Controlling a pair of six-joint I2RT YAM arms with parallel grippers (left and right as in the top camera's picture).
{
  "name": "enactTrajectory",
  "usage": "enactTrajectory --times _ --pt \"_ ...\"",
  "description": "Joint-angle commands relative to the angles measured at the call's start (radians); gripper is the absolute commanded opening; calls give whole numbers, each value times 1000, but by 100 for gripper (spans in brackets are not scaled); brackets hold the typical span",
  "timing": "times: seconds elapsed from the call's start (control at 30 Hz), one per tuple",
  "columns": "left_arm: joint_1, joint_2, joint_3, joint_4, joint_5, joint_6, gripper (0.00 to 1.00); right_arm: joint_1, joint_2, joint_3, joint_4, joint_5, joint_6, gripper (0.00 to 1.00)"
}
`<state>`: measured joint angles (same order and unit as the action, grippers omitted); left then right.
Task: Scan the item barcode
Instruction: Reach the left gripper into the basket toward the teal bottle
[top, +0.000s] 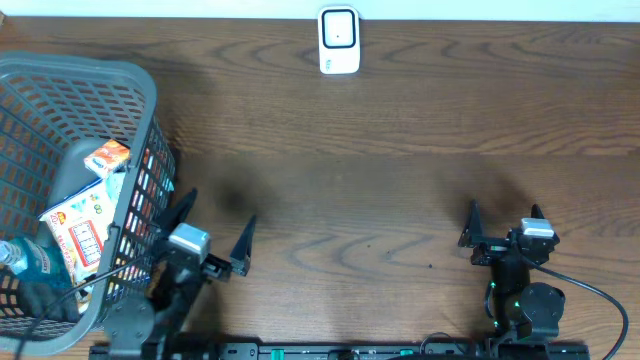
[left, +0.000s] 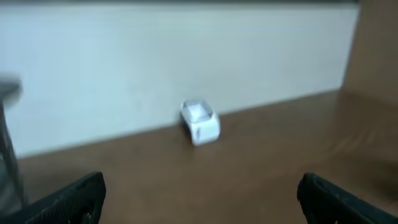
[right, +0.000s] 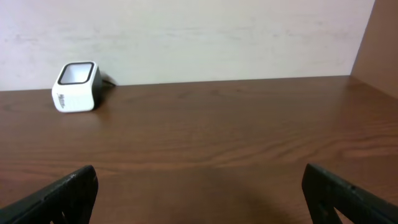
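The white barcode scanner (top: 339, 41) stands at the far edge of the wooden table, its window facing up. It also shows as a blurred scanner (left: 199, 122) in the left wrist view and as the scanner (right: 77, 86) at far left in the right wrist view. Items lie in the grey mesh basket (top: 80, 68) at left: a small orange box (top: 107, 157), a colourful flat box (top: 85, 225) and a blue bottle (top: 30, 262). My left gripper (top: 222, 207) hangs open beside the basket, holding nothing. My right gripper (top: 505, 213) is open and empty near the front right.
The basket's dark wall (left: 9, 149) edges the left wrist view. A black cable (top: 600, 295) loops by the right arm's base. A pale wall runs behind the scanner. Bare brown wood (top: 380, 170) lies between the grippers and the scanner.
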<state>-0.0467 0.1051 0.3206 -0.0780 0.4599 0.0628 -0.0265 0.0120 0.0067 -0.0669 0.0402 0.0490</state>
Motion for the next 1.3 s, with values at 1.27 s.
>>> enactTrajectory --times 1.27 --pt "626 999 1220 -1139 -772 -476 98 2 -5 -1 -4 2 6 99"
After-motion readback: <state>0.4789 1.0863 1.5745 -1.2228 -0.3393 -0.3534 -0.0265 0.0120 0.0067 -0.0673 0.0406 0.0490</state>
